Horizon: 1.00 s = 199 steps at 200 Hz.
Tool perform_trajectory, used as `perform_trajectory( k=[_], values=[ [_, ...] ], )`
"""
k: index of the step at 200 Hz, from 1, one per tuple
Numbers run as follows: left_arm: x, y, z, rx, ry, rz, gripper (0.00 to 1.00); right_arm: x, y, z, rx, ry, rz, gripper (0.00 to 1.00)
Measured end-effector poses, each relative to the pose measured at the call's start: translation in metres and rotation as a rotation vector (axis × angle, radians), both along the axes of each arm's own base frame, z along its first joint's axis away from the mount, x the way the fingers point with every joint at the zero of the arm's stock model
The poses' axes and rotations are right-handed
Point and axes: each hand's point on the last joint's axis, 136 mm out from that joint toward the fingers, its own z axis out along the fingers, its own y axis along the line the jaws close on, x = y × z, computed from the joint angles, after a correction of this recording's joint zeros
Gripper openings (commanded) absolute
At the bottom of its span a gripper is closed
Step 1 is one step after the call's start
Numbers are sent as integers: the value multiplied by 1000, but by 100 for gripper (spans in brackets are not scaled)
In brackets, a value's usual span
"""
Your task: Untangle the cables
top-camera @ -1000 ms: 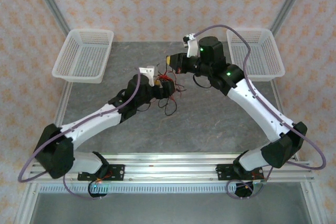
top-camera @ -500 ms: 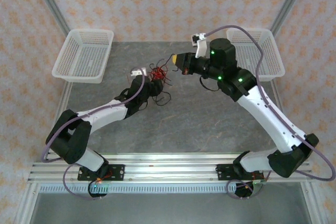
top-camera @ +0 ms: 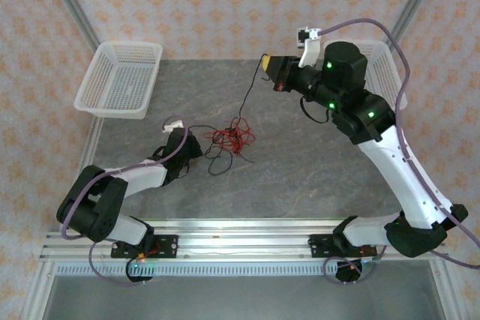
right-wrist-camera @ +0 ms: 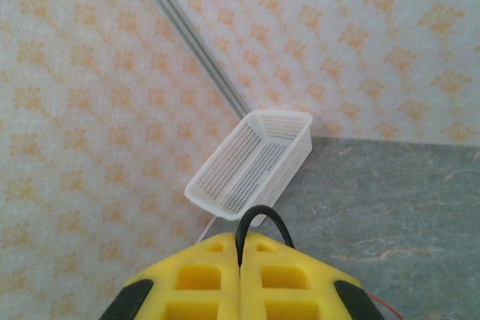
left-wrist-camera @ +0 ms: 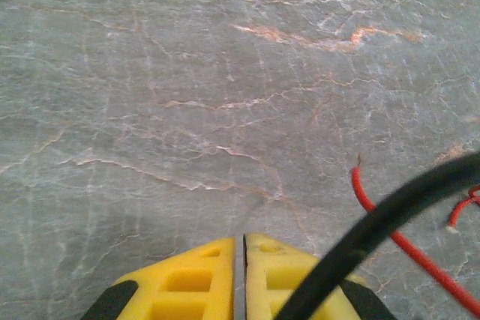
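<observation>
The cables (top-camera: 231, 139) lie as a loose red and black tangle on the grey table, just right of my left gripper (top-camera: 193, 144). One black cable (top-camera: 245, 94) rises from the tangle to my right gripper (top-camera: 267, 62), held high at the back. In the right wrist view that gripper (right-wrist-camera: 241, 249) is shut on the black cable (right-wrist-camera: 259, 211), which loops out between its yellow fingertips. Low over the table, my left gripper (left-wrist-camera: 244, 243) has its jaws together. A blurred black cable (left-wrist-camera: 405, 204) crosses over its right finger, and a red cable (left-wrist-camera: 397, 241) lies beyond.
A white mesh basket (top-camera: 120, 80) stands at the back left, also in the right wrist view (right-wrist-camera: 247, 162). Another basket (top-camera: 379, 73) at the back right is partly hidden by the right arm. Metal rails (top-camera: 240, 241) run along the near edge.
The right gripper has risen back and to the right, drawing a black cable out of the tangle. The left gripper has pulled back to the near left, and the tangle now lies on the table.
</observation>
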Motion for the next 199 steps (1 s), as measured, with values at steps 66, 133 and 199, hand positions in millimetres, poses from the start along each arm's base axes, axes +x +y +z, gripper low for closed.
perform_trajectory(
  k=[66,133,199],
  values=[
    [-15,19,57,42,-117,8,74,6,-11,2,-29,-14,-53,2],
    [-17,-6,171,-11,-278,-127,84,22,-13,-14,-82,5,-96,2],
    [-69,-161,178,-85,-251,-601,81,34,-6,-21,-99,23,-95,2]
  ],
)
